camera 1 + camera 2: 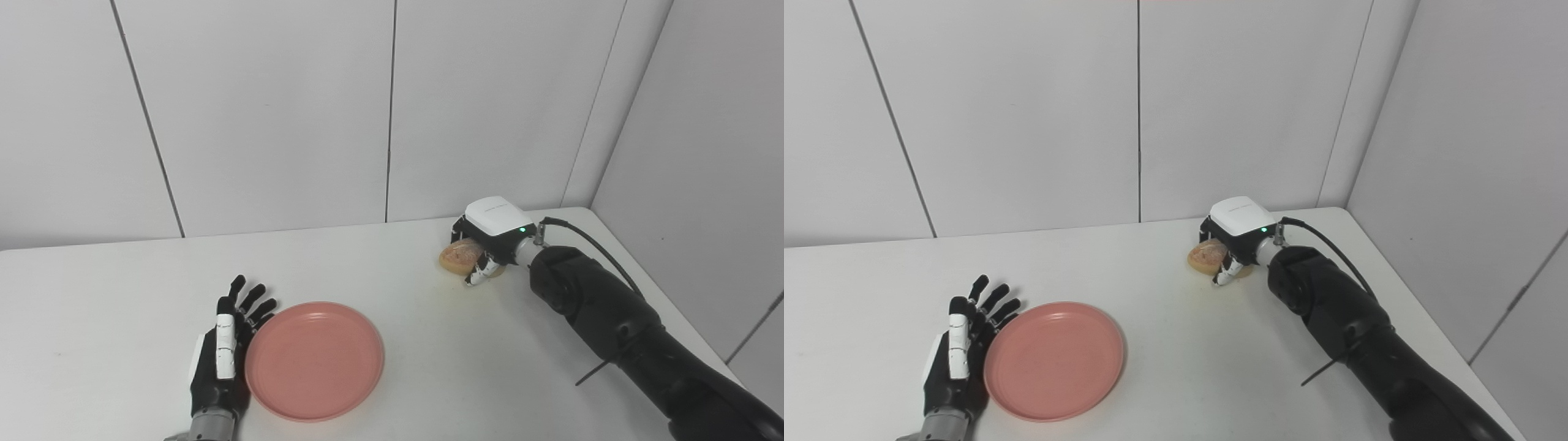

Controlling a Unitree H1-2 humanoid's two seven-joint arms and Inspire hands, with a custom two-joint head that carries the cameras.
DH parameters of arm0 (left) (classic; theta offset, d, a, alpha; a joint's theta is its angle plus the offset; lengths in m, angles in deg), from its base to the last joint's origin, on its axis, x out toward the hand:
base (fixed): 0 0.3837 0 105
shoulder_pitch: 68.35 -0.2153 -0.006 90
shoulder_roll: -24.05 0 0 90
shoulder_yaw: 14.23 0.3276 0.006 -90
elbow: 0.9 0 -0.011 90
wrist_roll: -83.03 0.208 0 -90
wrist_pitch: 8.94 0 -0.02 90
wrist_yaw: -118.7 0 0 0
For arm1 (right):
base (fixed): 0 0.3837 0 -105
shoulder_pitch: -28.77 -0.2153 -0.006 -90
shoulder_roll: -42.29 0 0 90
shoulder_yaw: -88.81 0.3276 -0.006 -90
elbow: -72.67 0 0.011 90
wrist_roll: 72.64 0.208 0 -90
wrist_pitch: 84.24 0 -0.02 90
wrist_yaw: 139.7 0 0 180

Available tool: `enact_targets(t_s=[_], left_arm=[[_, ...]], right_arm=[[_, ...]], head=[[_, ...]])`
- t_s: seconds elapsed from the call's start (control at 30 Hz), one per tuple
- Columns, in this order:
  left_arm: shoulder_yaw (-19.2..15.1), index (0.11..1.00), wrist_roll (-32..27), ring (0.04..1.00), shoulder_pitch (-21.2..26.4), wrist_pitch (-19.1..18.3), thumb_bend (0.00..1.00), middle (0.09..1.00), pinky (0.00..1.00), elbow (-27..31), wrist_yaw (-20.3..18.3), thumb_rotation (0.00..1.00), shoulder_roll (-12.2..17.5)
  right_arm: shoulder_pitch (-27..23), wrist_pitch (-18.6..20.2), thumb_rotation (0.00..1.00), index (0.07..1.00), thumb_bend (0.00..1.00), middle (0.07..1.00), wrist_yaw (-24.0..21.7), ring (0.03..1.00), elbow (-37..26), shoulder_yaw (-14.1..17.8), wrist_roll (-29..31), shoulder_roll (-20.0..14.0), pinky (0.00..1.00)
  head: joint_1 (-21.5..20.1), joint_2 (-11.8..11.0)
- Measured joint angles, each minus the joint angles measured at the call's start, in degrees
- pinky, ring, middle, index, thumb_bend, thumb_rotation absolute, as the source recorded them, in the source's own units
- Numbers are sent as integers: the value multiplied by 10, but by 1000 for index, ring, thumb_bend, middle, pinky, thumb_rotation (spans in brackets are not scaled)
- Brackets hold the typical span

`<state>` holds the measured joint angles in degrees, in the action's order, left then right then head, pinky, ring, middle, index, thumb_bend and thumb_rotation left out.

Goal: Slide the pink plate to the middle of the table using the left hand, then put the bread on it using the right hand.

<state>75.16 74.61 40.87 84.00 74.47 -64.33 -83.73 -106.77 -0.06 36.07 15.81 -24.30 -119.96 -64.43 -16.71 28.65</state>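
White table (392, 288) set into a corner, carrying a pink plate (314, 359) and a piece of bread (460, 255)

We see the plate lying flat on the near left part of the tabletop, empty, with the left hand (222, 358) resting on the surface against its left rim, fingers spread; well apart from it, the browned bread sits at the far right by the wall, under the right hand (487, 242), whose fingers are curled over it, and we cannot tell how firmly it is gripped
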Motion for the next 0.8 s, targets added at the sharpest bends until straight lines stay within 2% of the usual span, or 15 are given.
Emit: enact_targets(t_s=[0.13, 0.17, 0.3, 0.43, 0.63, 0.8], left_arm=[[1, 944, 1, 826, -1, -1, 776, 891, 812, 1, 1, 995, -2], [2, 942, 5, 823, -1, -1, 780, 888, 812, 1, 2, 998, -2], [8, 947, 11, 826, -3, -1, 784, 889, 828, 3, 6, 1000, -6], [14, 928, 14, 821, -6, -1, 778, 886, 791, 3, 10, 1000, -16], [27, 926, 44, 806, -6, 2, 793, 886, 741, 0, 26, 1000, -28], [31, 922, 61, 799, -9, 2, 816, 880, 735, 0, 33, 1000, -37]], right_arm=[[7, -15, 0, 463, 515, 536, -25, 467, -32, 4, 25, -6, 460], [9, -20, 0, 488, 519, 491, -29, 433, -40, 4, 29, -8, 421], [16, -43, 0, 514, 518, 447, -43, 398, -82, 10, 47, -18, 359], [24, -43, 0, 520, 516, 436, -72, 388, -127, 22, 67, -22, 329], [34, -36, 0, 525, 515, 446, -138, 374, -193, 42, 114, -22, 311], [47, -23, 0, 528, 514, 450, -153, 369, -266, 70, 139, 7, 294]], head=[[14, 0], [21, 0], [38, -1], [86, -3], [119, -4], [147, 5]])
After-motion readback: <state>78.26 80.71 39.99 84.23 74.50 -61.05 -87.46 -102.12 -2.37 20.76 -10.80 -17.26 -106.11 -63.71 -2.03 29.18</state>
